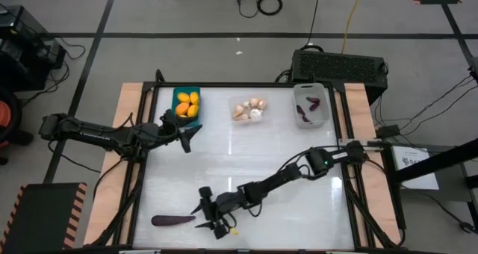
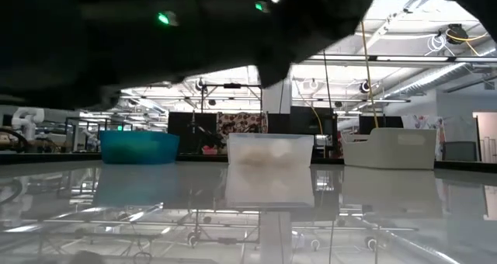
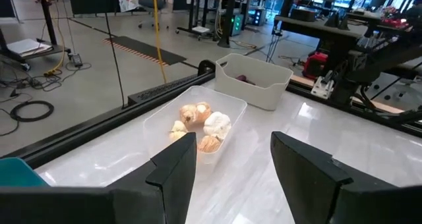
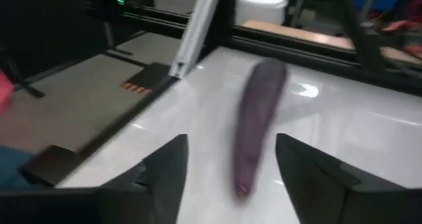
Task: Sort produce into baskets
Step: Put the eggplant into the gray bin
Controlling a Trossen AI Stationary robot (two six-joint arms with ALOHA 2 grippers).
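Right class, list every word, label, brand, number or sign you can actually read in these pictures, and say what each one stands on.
No text can be read in any view.
The white sheet beside the table: marks too small to read.
The patterned cloth in the room behind: a pattern, no readable words.
The teal bin, clear tray, white-grey bin and long eggplant: no labels visible.

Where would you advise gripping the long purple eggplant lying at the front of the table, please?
Probably at its middle, from above, jaws across its narrow width: the long eggplant lies flat on the table, and the open right gripper is already beside one end.
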